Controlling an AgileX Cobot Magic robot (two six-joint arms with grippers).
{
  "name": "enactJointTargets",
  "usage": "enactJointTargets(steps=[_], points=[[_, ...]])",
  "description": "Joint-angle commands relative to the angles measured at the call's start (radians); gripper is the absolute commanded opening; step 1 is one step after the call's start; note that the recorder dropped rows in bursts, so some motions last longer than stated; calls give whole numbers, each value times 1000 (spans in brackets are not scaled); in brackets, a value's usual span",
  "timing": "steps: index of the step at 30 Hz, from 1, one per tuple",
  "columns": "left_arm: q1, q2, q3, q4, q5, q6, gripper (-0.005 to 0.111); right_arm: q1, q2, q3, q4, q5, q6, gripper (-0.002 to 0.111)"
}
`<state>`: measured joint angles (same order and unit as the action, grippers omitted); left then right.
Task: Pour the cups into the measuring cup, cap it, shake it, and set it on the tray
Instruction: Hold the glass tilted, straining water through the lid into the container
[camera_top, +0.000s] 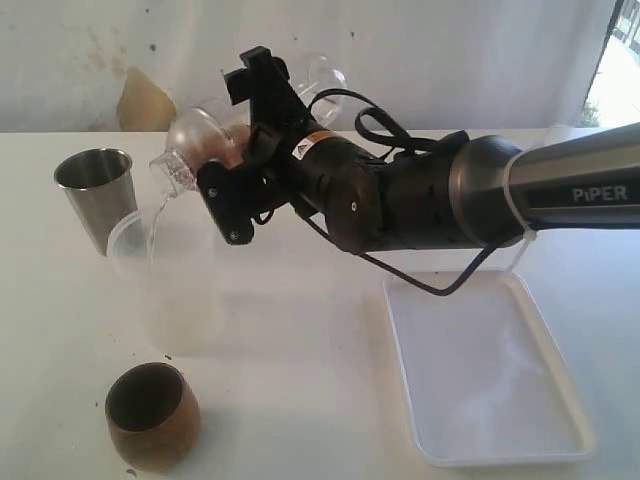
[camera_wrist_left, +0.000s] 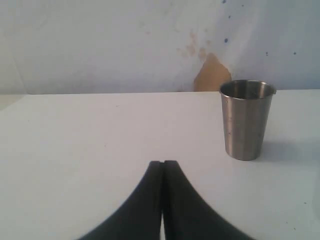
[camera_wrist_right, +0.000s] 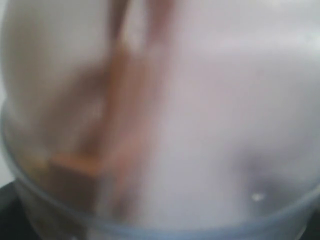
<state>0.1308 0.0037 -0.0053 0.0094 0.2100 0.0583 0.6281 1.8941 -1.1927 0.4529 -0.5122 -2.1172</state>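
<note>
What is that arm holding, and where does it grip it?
The right gripper holds the clear bottle, tilted, gripped across its side wall near the middle. The left gripper holds nothing.

Bright, even daylight washes out the white table (camera_top: 300, 400); shadows soft; right wrist view wholly out of focus.

The right arm (camera_top: 420, 200) was glossy black at the wrist and grey along the forearm, lettered "PiPER" in white. Black cables (camera_top: 380, 130) looped over it, beside a small orange-and-white warning label (camera_top: 305, 150). The left gripper (camera_wrist_left: 163, 165) had matte black, tapered jaws.
</note>
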Motion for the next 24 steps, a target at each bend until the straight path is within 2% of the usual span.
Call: enactJointTargets(steps=[1, 15, 24], points=[[-4, -4, 5, -2, -8, 0, 0, 2, -16, -16, -28, -121, -14, 0], [-4, -4, 5, -2, -8, 0, 0, 0, -16, -16, -33, -124, -14, 0], [-4, -4, 5, -2, -8, 0, 0, 0, -16, -16, 53, -124, -14, 0]])
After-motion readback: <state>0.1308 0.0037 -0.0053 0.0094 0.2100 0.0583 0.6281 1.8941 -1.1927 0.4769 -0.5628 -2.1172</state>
